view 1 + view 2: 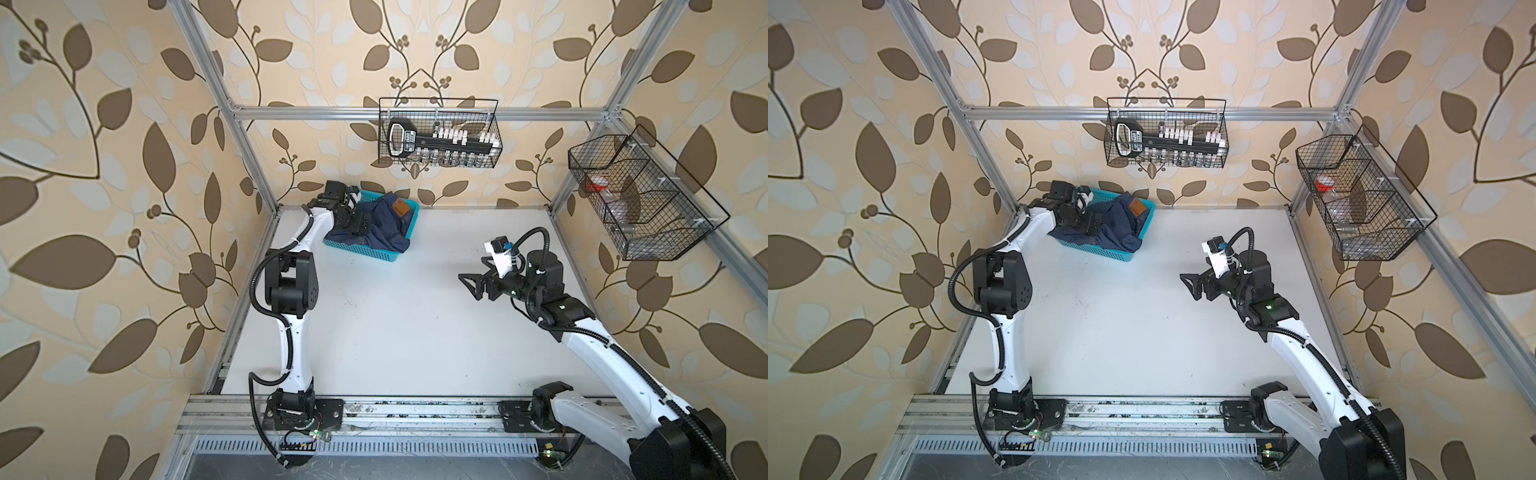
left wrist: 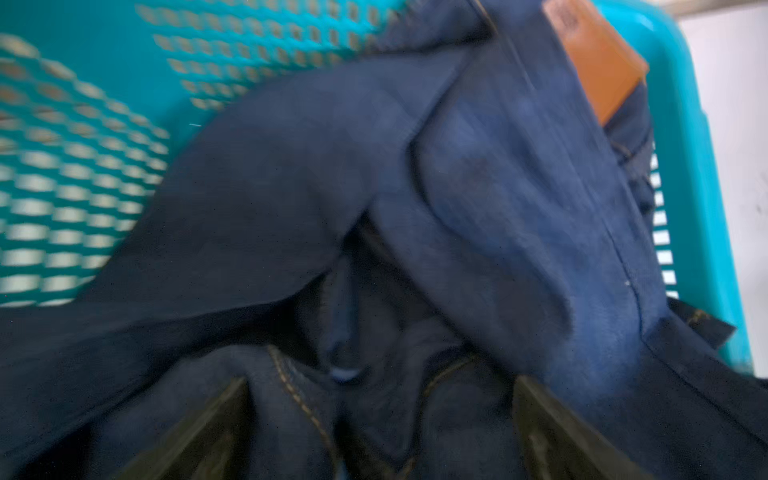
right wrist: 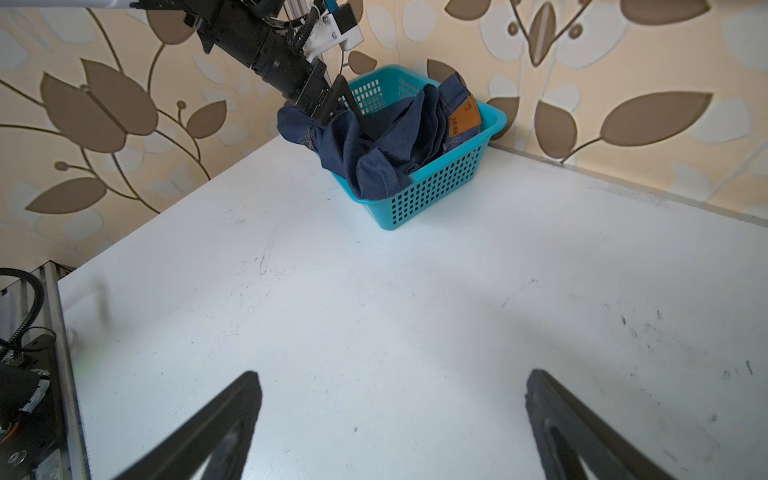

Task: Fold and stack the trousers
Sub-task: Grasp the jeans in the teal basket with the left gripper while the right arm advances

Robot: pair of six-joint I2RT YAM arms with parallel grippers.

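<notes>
Leaf-patterned wallpaper (image 1: 104,208) closed in the white table (image 1: 395,332), which in both top views lay bare except at its far left corner. There the trousers (image 1: 388,226) sat crumpled in a teal basket (image 1: 365,252), tan patch (image 1: 400,208) uppermost and one fold spilling over the near rim. The left gripper (image 1: 360,223) reached down into the denim. The right gripper (image 1: 471,286) hung over the table's right side, well apart from the basket, carrying nothing.

The left wrist view was blurred. It showed that gripper's fingers (image 2: 224,411) spread wide with bunched cloth lying between them, not pinched on it.

In the right wrist view the other pair of fingers (image 3: 243,399) stood splayed over bare table, with the basket (image 3: 436,195) visible across it.

By my reading the task had barely begun. Nothing had been lifted out, spread, folded or stacked. What remained was closing on the denim, drawing it clear of the basket, laying it flat, folding it and setting it down.
</notes>
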